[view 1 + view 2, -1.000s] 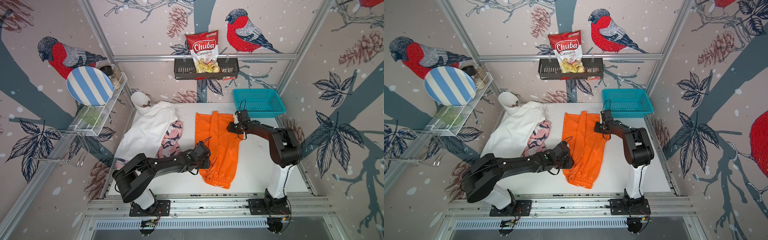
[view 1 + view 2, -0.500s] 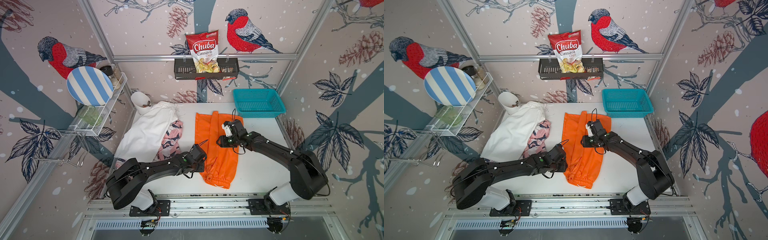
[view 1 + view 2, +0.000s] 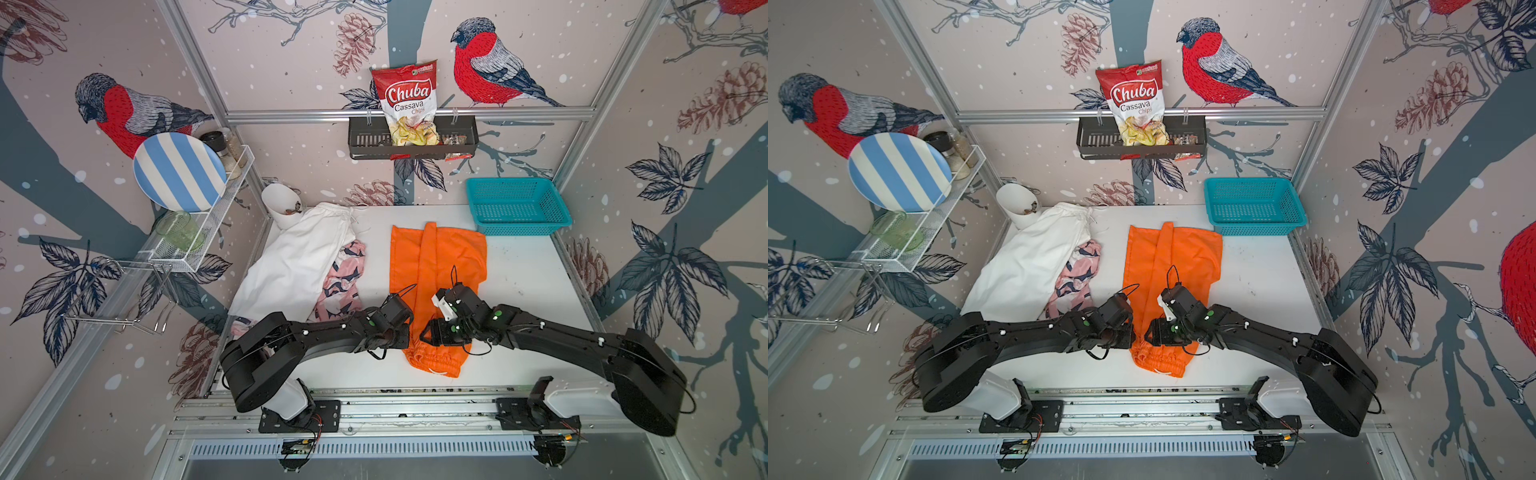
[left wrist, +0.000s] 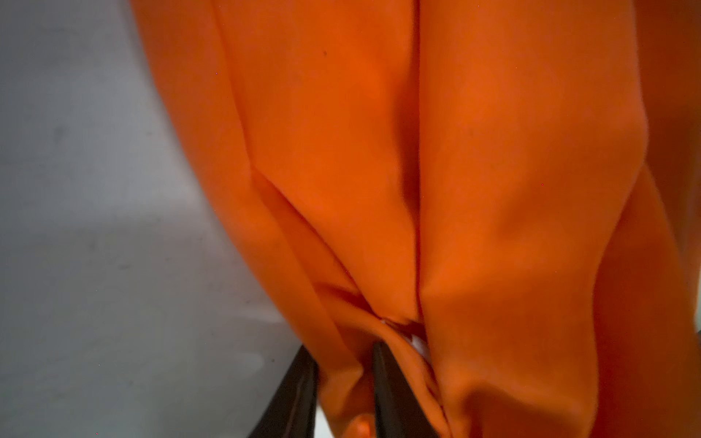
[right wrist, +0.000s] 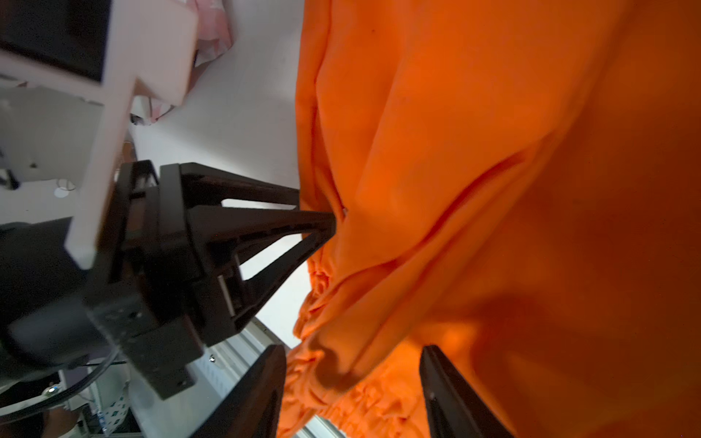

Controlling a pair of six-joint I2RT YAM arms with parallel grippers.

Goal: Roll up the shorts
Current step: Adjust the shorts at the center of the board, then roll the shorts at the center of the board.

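The orange shorts (image 3: pixel 436 266) (image 3: pixel 1167 257) lie lengthwise mid-table, with the elastic waistband at the near end. My left gripper (image 3: pixel 409 336) (image 4: pixel 343 356) is at their left edge just above the waistband, shut on a fold of orange cloth. My right gripper (image 3: pixel 424 334) (image 5: pixel 352 379) faces it from the right. It is open, its fingers (image 5: pixel 265 390) straddling the bunched waistband. The white shorts (image 3: pixel 299 257) lie at the left and partly cover the pink patterned shorts (image 3: pixel 345 278).
A teal basket (image 3: pixel 517 203) stands at the back right of the white table (image 3: pixel 528 282). A white cup (image 3: pixel 280 203) stands at the back left. A wire rack with a striped plate (image 3: pixel 178 170) hangs on the left wall. A chips bag (image 3: pixel 409 104) sits on the back shelf.
My right arm swung from the far part of the orange shorts down to the waistband and opened wider. The left gripper slid nearer along the left edge and closed on cloth.
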